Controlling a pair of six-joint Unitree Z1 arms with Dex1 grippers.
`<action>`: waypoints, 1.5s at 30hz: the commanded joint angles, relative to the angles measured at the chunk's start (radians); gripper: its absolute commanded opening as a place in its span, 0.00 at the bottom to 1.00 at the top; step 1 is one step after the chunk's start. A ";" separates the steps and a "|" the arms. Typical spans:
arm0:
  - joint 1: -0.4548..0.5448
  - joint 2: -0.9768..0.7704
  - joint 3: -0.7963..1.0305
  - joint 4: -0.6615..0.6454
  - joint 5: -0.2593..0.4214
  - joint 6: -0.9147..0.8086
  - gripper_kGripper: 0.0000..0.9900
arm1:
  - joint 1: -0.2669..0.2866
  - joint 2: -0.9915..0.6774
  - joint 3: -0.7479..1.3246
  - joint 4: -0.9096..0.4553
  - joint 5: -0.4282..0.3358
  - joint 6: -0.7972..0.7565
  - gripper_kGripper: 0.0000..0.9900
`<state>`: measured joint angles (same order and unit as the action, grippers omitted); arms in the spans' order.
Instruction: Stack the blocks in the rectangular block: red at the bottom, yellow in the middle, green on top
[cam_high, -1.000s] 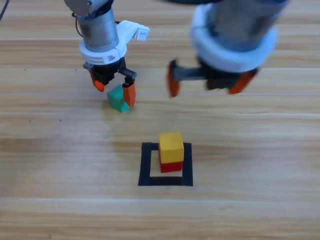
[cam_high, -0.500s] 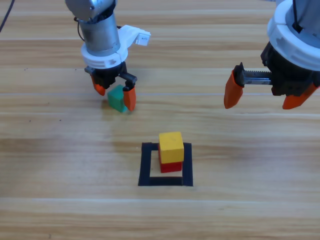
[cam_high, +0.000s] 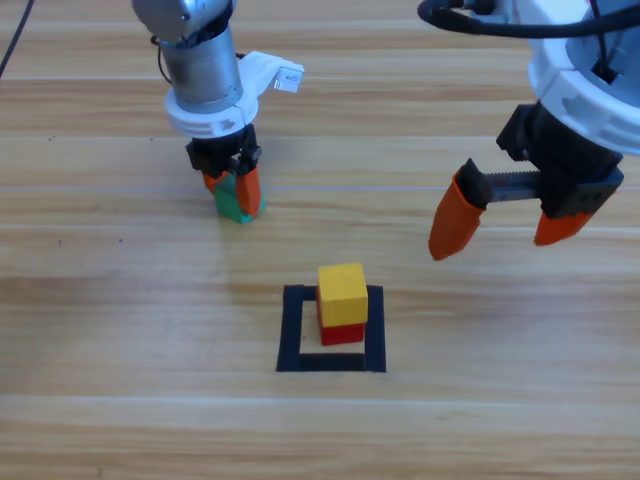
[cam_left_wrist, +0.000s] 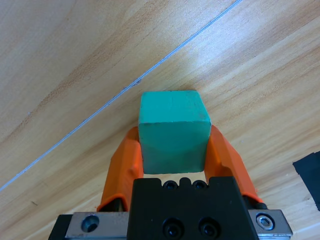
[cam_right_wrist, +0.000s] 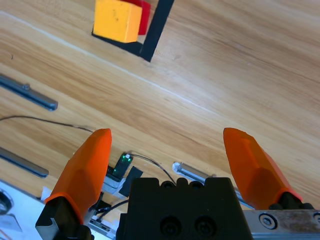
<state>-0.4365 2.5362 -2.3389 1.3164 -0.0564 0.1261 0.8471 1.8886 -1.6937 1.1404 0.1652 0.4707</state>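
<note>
- Up-left of the black tape square (cam_high: 331, 329), the left end effector (cam_high: 234, 185) was clamped on the green cube (cam_high: 233, 200), both orange jaws pressed to opposite faces in the left wrist view (cam_left_wrist: 173, 131); whether the cube rested on the desk (cam_high: 120, 330) or was just clear of it could not be told.
- Yellow cube (cam_high: 342, 290) sat on the red cube (cam_high: 342, 331) inside the square, the pair set slightly toward its right side.
- Right end effector (cam_high: 498, 217) hung released, jaws wide, holding nothing, well right of the stack.
- Risk: the grip held the cube near the jaw tips; a tilt during lift would land green skewed.
- Risk: a low approach could knock yellow off red.
- Risk: an off-centre release would topple the stack.
</note>
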 joint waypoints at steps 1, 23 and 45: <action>-0.014 0.062 -0.011 0.006 -0.005 0.003 0.28 | -0.034 -0.016 0.035 -0.041 0.053 -0.014 1.00; -0.021 -0.244 0.038 0.095 -0.023 -0.329 0.00 | -0.097 -0.154 0.074 -0.057 0.105 -0.064 1.00; -0.280 -0.395 0.240 0.099 -0.020 -0.649 0.00 | -0.097 -0.167 0.092 -0.057 0.114 -0.072 1.00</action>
<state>-0.6517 2.0888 -2.1224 1.4080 -0.0671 -0.4843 0.7795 1.7472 -1.6318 1.0972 0.2678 0.4059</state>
